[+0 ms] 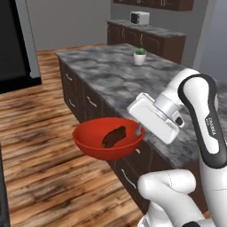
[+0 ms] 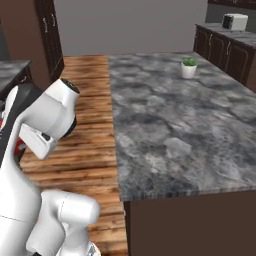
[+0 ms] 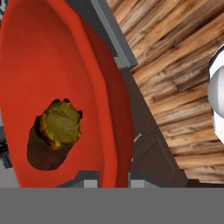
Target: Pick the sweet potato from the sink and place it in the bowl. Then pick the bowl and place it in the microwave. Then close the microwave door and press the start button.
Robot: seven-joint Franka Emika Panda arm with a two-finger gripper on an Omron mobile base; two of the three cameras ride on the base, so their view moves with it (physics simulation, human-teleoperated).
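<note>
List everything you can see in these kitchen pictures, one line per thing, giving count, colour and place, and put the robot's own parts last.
bowl: one, glossy red, held in the air over the wood floor beside the island.
sweet potato: one, dark reddish-brown, lying inside the bowl.
island counter: one, grey marbled top on dark cabinets, middle of the room.
potted plant: one, green in a white pot, on the island's far part.
toaster oven: one, pale grey, on the back counter.
wood floor: one, brown planks, left of the island.
robot arm: one, white with dark joints, lower right in the left base view.
end effector: one, shut on the bowl's rim.
</note>
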